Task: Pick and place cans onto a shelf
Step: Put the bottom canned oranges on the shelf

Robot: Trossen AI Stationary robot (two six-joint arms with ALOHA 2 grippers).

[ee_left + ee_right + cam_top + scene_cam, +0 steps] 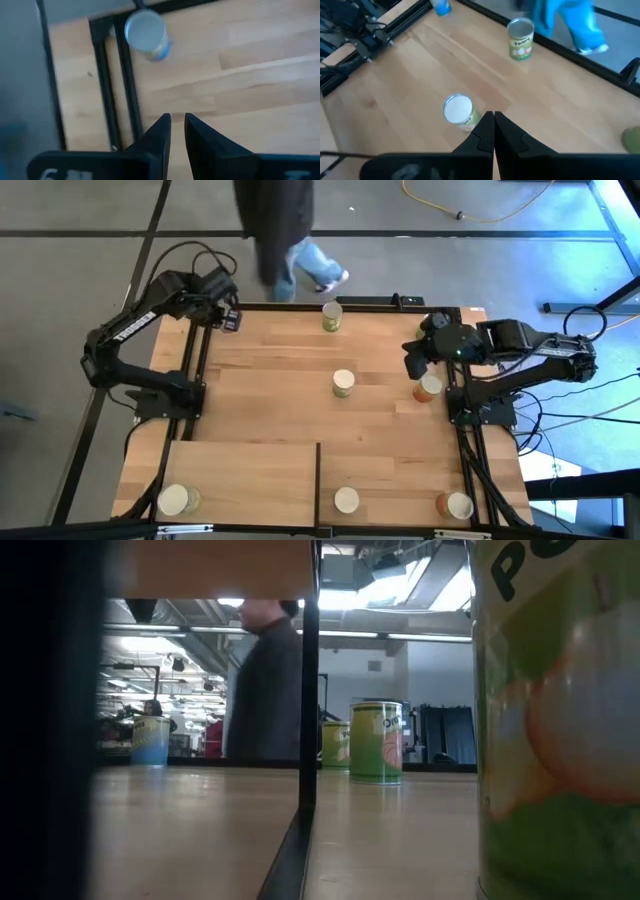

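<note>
High view: one can on the shelf (250,470), seven not yet placed, both my grippers empty.
Done so far, as I judge it: left shelf can (175,500). Left on the bare table: near can just past the divider, near right can, far green can (332,317), centre green can (343,383), green can partly behind my right gripper, orange can (428,388) just beside my right arm, blue can (146,34) at the far left corner. I count eight, so roughly under half done. My left gripper (176,125) has its fingers parted by a slim gap, grasping nothing, clear of the blue can. My right gripper (493,117) is clenched on nothing, hovering near the centre green can.
</note>
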